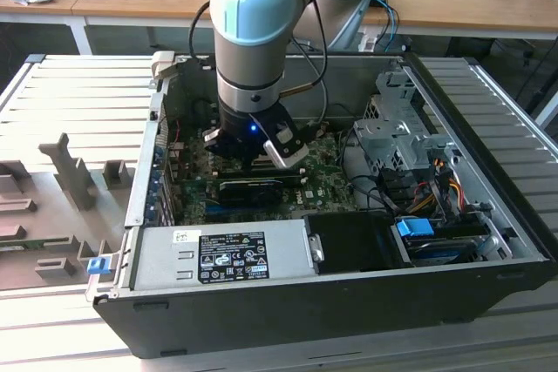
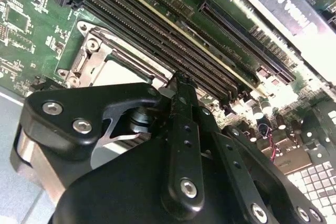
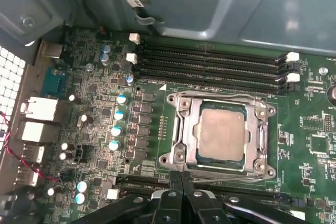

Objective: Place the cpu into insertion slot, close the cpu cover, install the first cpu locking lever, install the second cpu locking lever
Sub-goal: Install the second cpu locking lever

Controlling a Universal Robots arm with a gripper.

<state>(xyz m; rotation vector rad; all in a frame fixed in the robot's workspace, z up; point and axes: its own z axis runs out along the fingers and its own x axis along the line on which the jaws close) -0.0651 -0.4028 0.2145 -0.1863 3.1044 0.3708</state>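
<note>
In the first wrist view the cpu (image 3: 220,135) lies flat in the insertion slot (image 3: 176,156) on the green motherboard, pale face up. The silver cpu cover (image 3: 260,135) lies down around it, the chip showing through its window. My gripper (image 3: 181,178) is shut, fingertips pressed together at the socket's near edge, beside a thin metal lever rod (image 3: 231,180); nothing shows between them. In the second wrist view a black fingertip (image 2: 181,80) stands just past the cpu (image 2: 123,74) and the socket's frame (image 2: 97,51). In the exterior view the gripper (image 1: 257,152) reaches down inside the open computer case.
Long black memory slots (image 3: 210,64) run along the socket's far side, with small capacitors (image 3: 118,114) on another side. A black ridged card (image 1: 253,189), the grey power supply (image 1: 218,254) and a drive cage (image 1: 401,137) with cables crowd the case around the arm.
</note>
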